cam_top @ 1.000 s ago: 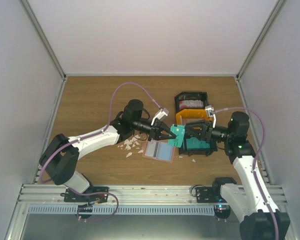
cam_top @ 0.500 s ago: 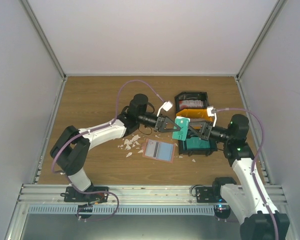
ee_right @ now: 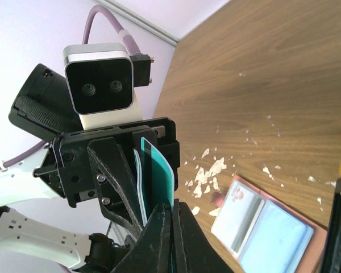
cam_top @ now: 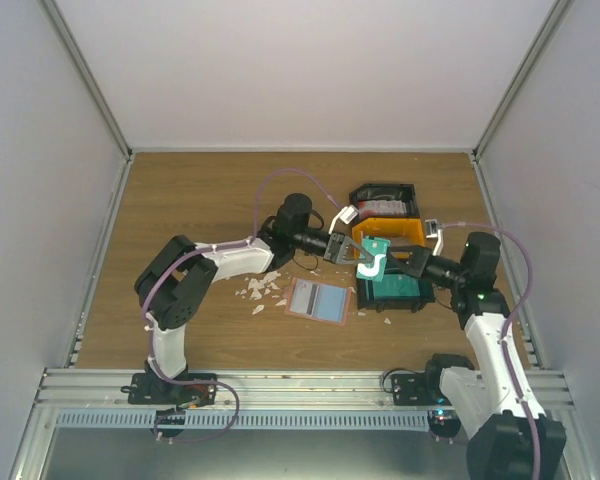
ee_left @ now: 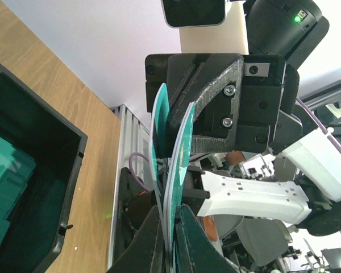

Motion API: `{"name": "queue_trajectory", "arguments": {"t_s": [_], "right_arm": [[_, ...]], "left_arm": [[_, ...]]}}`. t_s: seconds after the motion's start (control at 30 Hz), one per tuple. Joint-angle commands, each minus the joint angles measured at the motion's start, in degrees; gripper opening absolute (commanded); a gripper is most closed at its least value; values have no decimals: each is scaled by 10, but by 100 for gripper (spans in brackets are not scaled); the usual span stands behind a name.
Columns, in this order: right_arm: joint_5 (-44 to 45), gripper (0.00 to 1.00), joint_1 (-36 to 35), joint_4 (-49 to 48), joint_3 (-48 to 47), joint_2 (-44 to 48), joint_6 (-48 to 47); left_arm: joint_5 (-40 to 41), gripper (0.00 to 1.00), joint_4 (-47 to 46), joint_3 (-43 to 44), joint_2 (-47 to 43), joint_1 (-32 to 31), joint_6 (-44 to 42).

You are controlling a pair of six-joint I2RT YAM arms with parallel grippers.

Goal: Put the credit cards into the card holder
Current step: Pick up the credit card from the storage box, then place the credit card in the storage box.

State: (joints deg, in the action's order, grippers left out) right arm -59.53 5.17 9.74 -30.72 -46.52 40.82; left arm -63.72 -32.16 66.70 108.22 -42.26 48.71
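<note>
Two teal credit cards (cam_top: 373, 258) hang in the air between my grippers, above the black bin of teal cards (cam_top: 395, 291). My left gripper (cam_top: 348, 250) is shut on one end of them; in the left wrist view (ee_left: 170, 219) both cards (ee_left: 179, 153) stand edge-on and bowed apart. My right gripper (cam_top: 395, 262) is shut on the opposite end; the right wrist view (ee_right: 171, 207) shows a teal card (ee_right: 158, 176) in its grip and a paler one behind it. The card holder (cam_top: 318, 299) lies open on the table, pale blue inside up, also visible in the right wrist view (ee_right: 267, 227).
A black bin (cam_top: 385, 203) with red-and-white cards stands at the back, an orange bin (cam_top: 392, 235) in front of it. White scraps (cam_top: 262, 289) lie left of the holder. The black bin wall (ee_left: 68, 170) is close to the left gripper.
Both grippers and the teal cards have moved right and away from the holder, to above the bins. The left arm has stretched further; the right arm has drawn back.
</note>
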Motion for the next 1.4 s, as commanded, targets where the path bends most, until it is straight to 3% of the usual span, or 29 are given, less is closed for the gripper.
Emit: {"name": "queue_trajectory", "arguments": {"t_s": [0.0,0.23,0.47,0.57,0.83,1.07,1.2,1.37], "right_arm": [[-5,0,60,2,12,1,2],[-53,0,135,21,22,-16,-10],[-42,1,151,44,22,-39,-34],[3,1,154,69,17,-45,-49],[223,0,154,187,-50,-8,-90],[240,1,154,220,-58,12,-114],[236,0,154,225,-54,21,-119],[227,1,154,242,-59,28,-136]], "left_arm": [[-2,6,-48,2,19,-4,32],[16,11,-63,-1,45,0,51],[24,7,-77,12,84,-1,66],[40,3,-57,23,96,-3,55],[145,1,72,64,111,-35,-23],[246,2,108,54,114,-66,-33],[259,7,115,47,117,-86,-31],[298,28,171,56,107,-91,-51]]}}
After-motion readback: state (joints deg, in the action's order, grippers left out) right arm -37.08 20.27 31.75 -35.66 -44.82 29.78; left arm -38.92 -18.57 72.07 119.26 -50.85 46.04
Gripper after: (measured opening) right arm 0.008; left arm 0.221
